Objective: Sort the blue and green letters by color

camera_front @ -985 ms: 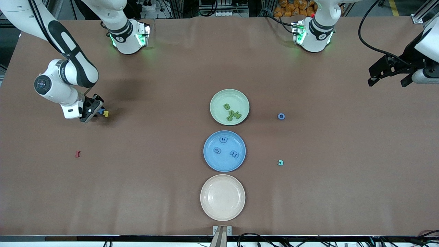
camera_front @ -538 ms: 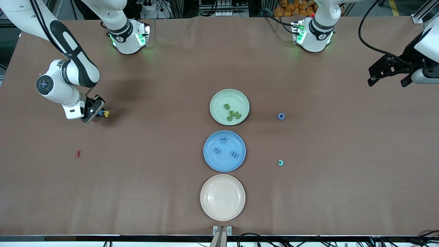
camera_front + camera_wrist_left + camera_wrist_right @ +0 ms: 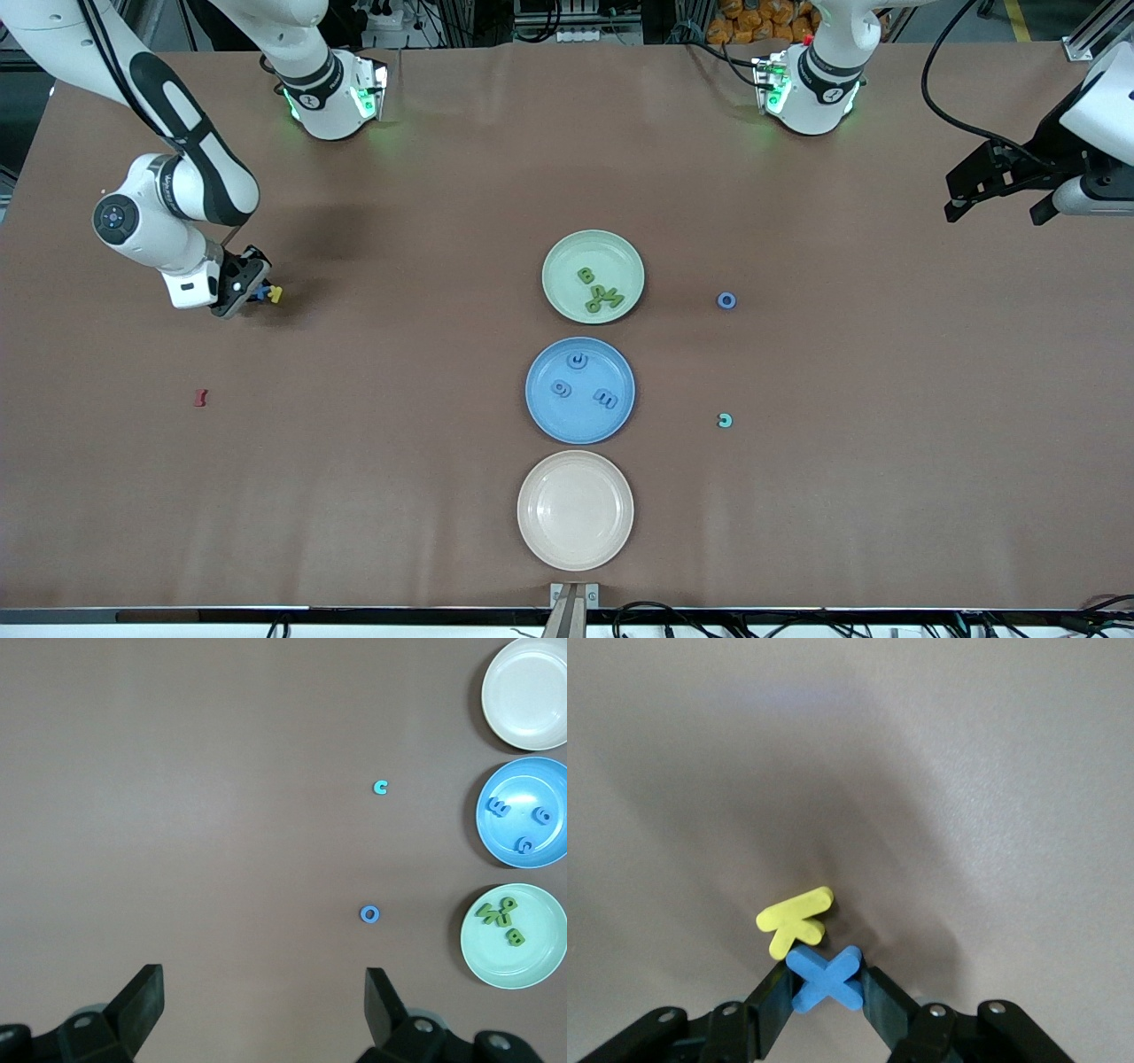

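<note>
Brown surface (image 3: pixel 399 461) carries three plates in a row at centre. Right gripper (image 3: pixel 252 291), low at nine o'clock, pinches the blue x (image 3: pixel 825 978), with the yellow K (image 3: pixel 795 920) touching it. Left gripper (image 3: pixel 261 992) waits, spread wide, at two o'clock. Blue o (image 3: pixel 726 300) and c (image 3: pixel 725 420) lie loose toward the left arm's end.

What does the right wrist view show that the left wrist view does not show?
Only the right wrist view shows the right gripper shut on the blue x, with the yellow K beside it. Only the left wrist view shows the open left gripper, the three plates, the loose blue o and c. Both show the brown table.
</note>
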Available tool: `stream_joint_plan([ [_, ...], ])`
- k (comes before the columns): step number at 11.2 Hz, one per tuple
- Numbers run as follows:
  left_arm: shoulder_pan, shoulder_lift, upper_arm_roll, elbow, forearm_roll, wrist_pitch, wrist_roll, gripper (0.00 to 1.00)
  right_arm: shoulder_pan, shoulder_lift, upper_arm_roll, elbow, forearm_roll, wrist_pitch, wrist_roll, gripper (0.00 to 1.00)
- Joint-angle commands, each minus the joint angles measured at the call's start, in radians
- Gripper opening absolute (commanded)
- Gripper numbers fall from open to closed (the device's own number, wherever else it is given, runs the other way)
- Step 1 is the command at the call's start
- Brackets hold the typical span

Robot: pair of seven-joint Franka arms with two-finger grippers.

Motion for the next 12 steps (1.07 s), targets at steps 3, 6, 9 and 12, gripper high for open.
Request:
stream_joint_plan([
  [3,0.003,-0.005,-0.006,-0.002,0.023,-0.007,0.065,1.0,0.008,-0.006,0.017,0.031,0.0,0.015,-0.003,0.25],
  [6,0.004,-0.005,-0.006,-0.005,0.026,-0.001,0.067,1.0,0.007,-0.006,0.017,0.036,0.0,0.016,-0.006,0.25],
  [9,0.0,-0.004,-0.019,-0.004,0.062,0.006,0.068,1.0,0.019,-0.016,0.018,0.048,0.004,0.012,0.008,0.24],
  [12,0.004,-0.009,-0.022,-0.004,0.054,0.005,0.071,1.0,0.072,-0.032,0.018,0.078,0.009,-0.004,0.092,0.24],
])
